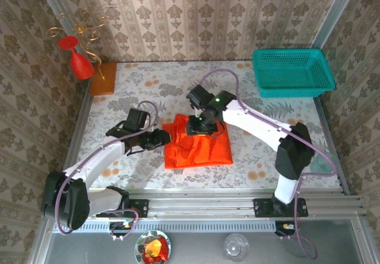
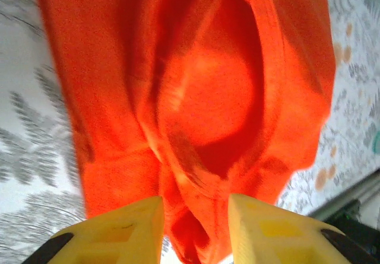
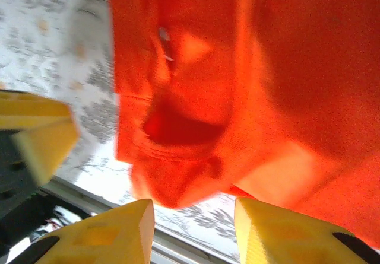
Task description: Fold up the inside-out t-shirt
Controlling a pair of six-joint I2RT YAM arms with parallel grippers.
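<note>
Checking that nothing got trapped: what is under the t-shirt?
The t-shirt lies on the flowered table, which shows bare along its near and right edges. Its bunched layers cover whatever is beneath them, so anything trapped there cannot be seen.

Left arm (image 1: 95,160), white links and black joints: reaches from its base at the near left, up and to the right, with the forearm low. Left gripper (image 1: 157,139), black body with yellow plastic fingers (image 2: 133,222): points right, jaws parted with a clear gap.

Right arm (image 1: 261,124), same build: rises from the near right base, elbow bent, forearm running left. Right gripper (image 1: 199,126) points downward. In the wrist view its yellow fingers (image 3: 119,228) stand apart. The two grippers sit near each other, not touching.
</note>
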